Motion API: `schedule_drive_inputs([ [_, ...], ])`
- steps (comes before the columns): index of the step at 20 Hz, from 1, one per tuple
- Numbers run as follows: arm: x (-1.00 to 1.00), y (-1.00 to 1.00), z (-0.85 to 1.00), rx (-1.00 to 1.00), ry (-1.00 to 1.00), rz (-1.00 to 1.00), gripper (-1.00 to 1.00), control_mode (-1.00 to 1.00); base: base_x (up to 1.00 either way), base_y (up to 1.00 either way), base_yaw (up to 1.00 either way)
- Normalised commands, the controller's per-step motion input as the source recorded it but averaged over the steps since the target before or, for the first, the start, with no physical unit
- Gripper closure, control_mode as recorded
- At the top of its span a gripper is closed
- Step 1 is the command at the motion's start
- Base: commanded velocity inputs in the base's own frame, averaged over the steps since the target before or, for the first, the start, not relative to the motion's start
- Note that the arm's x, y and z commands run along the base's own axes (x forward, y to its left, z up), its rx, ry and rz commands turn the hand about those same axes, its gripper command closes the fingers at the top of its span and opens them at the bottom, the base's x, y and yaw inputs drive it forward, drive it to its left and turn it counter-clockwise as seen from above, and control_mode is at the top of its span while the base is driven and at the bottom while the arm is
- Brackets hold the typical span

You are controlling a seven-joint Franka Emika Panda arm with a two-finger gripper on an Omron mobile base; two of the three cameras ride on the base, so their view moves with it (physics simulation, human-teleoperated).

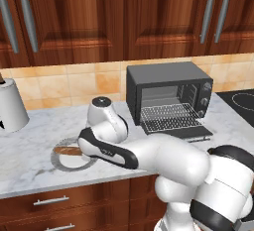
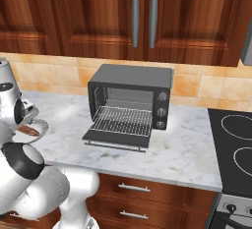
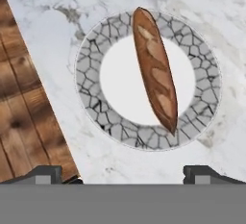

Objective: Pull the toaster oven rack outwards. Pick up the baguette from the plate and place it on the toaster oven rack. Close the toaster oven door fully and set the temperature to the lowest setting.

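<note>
The reddish-brown baguette (image 3: 154, 69) lies across the plate (image 3: 96, 98), which has a white centre and a grey speckled rim, near the counter's front edge. My gripper (image 3: 126, 174) hovers above them, open, with nothing between its fingertips (image 3: 45, 173). From the base views, the plate (image 1: 62, 159) and baguette (image 1: 67, 150) sit left of the dark grey toaster oven (image 1: 166, 74). Its door (image 1: 191, 134) is folded down, and the wire-mesh rack (image 1: 168, 117) is slid out over it. My arm partly hides the plate (image 2: 40, 126) in the right base view.
A white canister (image 1: 10, 107) stands at the counter's far left. The oven's knobs (image 2: 161, 110) line its right panel. A black cooktop (image 2: 236, 144) lies right of the oven. Wooden cabinets hang above. The counter edge runs close to the plate, with wood floor (image 3: 24, 98) beyond.
</note>
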Motion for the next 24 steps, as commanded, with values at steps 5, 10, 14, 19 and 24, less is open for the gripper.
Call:
schedule_drive_inputs([
  [5, 0.30, 0.19, -0.21, -0.03, 0.07, 0.00, -1.00, -1.00, 0.00, 0.00, 0.00],
  [10, 0.33, 0.21, -0.21, -0.04, 0.08, 0.00, -1.00, -1.00, 0.00, 0.00, 0.00],
  [14, 0.25, 0.22, -0.21, -0.05, 0.04, 0.00, -1.00, -1.00, 0.00, 0.00, 0.00],
  [19, 0.24, 0.23, -0.20, -0.05, 0.01, 0.00, -1.00, -1.00, 0.00, 0.00, 0.00],
  [24, 0.25, 0.17, -0.21, -0.03, 0.00, 0.00, -1.00, -1.00, 0.00, 0.00, 0.00],
])
